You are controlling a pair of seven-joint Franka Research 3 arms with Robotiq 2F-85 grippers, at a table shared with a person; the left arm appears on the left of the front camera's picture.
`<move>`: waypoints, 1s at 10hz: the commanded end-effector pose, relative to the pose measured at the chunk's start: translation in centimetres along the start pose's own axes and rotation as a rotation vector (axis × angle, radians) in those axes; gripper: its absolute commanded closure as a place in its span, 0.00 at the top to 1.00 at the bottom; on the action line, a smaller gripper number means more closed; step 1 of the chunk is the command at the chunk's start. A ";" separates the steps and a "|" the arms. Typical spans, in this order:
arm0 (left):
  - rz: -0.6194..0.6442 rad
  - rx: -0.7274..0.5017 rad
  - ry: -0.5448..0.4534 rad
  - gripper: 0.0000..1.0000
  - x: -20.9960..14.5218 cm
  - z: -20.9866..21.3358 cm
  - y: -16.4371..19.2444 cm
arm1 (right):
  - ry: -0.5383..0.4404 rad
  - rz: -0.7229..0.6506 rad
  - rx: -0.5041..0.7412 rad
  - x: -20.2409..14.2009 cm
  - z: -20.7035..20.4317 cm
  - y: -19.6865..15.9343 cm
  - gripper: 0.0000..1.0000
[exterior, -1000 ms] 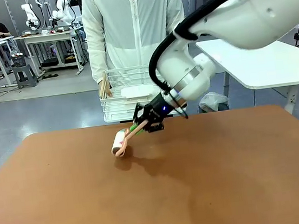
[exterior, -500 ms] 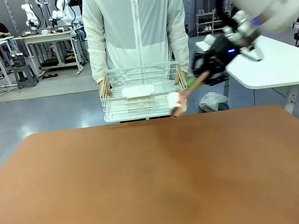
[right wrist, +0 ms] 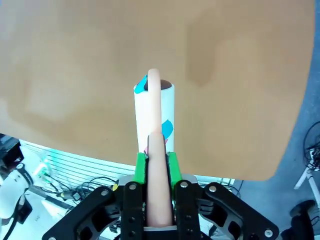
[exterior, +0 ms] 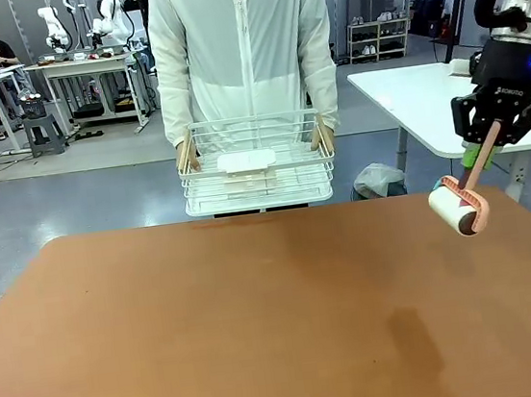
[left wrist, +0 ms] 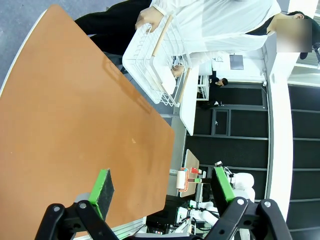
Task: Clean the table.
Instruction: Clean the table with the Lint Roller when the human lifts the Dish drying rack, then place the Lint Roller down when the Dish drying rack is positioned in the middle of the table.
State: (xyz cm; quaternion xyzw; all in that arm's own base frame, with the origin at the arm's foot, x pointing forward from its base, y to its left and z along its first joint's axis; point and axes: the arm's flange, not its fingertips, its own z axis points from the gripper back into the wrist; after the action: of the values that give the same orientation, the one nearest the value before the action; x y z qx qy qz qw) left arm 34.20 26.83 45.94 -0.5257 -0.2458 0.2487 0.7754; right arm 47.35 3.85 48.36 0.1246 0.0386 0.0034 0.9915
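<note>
Terracotta table (exterior: pixel 262 325): wide matte top with a thin pale edge, spanning the near and middle ground. No loose items are visible on it. One faint darker patch lies right of centre, probably a shadow.

Roller (exterior: pixel 456 211): white lint-roll head on a pink handle.
- It hangs head-down at the far right, over the table's right part and apparently clear of the top.
- The wrist view shows the head (right wrist: pixel 154 115) pointing away from the fingers.
- Judged purpose of the hold: the handle is clamped so the roll can be pressed flat and drawn across the top.

Right gripper (exterior: pixel 491 137): clamped tight on the roller handle, with a green pad on either side of it (right wrist: pixel 157 162).

Left gripper (left wrist: pixel 162 182): jaws spread wide and holding nothing, near the table's edge and well apart from the roller (left wrist: pixel 182 180).

Basket (exterior: pixel 256 161): white wire.
- A person in a white jacket holds it at both ends, at the far side just beyond the table edge.
- A flat white item (exterior: pixel 246 161) lies inside; what it is cannot be told.
- Likely kept off the table so the surface stays free.

White side table (exterior: pixel 428 101): far right, behind the right arm.

Obstructions: none on the top. The basket and the person's hands (exterior: pixel 186 155) border the far edge and deserve care on far strokes.
</note>
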 end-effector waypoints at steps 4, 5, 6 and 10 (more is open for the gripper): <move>-0.010 -0.026 -0.001 1.00 0.0 0.3 -0.1 | 0.000 0.000 0.000 0.0 0.0 0.0 0.21; -0.010 -0.026 -0.001 1.00 0.0 0.3 -0.1 | 0.000 0.000 0.000 0.0 0.0 0.0 0.21; -0.010 -0.026 -0.001 1.00 0.0 0.3 -0.1 | 0.000 0.000 0.000 0.0 0.0 0.0 0.21; -0.010 -0.026 -0.001 1.00 0.0 0.3 -0.1 | 0.000 0.000 0.000 0.0 0.0 0.0 0.21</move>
State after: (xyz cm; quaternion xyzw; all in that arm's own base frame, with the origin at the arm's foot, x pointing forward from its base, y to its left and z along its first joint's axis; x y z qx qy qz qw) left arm 34.20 26.83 45.94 -0.5257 -0.2458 0.2488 0.7754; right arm 47.52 3.70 48.12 0.1242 0.0372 0.0024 0.9916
